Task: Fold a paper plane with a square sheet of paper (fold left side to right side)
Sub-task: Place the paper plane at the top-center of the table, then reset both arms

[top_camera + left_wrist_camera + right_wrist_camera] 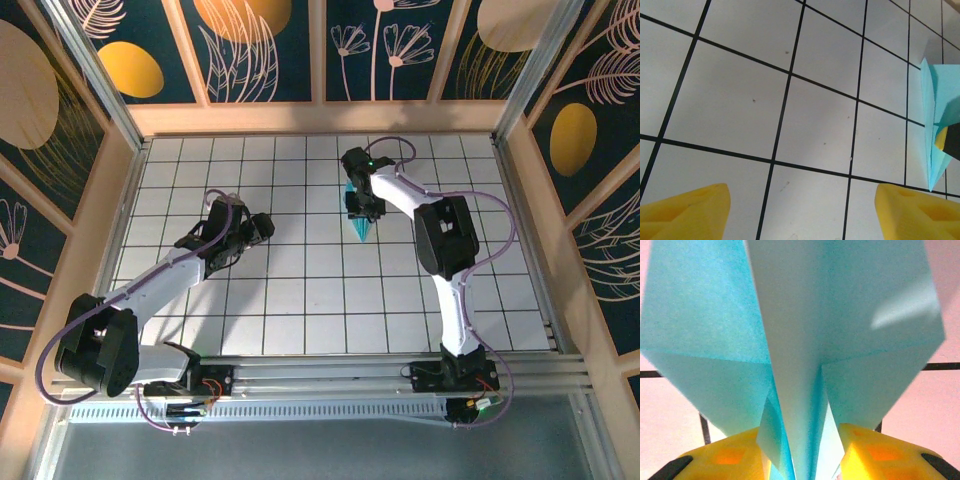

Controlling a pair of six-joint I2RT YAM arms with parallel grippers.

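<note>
Now, over on the left, the left gripper [252, 228] hovers above the white gridded table [300, 300], left of its middle and about halfway between the near and far edges. From the left wrist camera the same gripper [802, 212] has its jaws spread wide, the two yellow fingers [690, 212] far apart with bare tiles and black grid lines between them, nothing held and nothing touched. Moving across, the paper plane [361, 232] sits just right of the table's middle, in the far half, its pointed nose aimed toward the near edge and its wider tail end tucked under the right gripper [362, 205]. From overhead it is little more than a small cyan sliver poking out below the black wrist. The left wrist view adds the side profile: the paper plane [932, 115] stands up on edge as a narrow light-blue dart at the right margin, with a yellow-and-black finger [946, 142] showing just in front of it. Close in on the right wrist camera, the paper plane [795, 340] shows its detail: the centre fold runs straight up from the right gripper [800, 460], the wings spread out to either side, and the layers of the fold fan loosely apart. The yellow fingers [735, 457] stand part-way apart with that fold between them, the paper reaching both pads. Whether they are pinching it or merely flanking it, I cannot tell.
</note>
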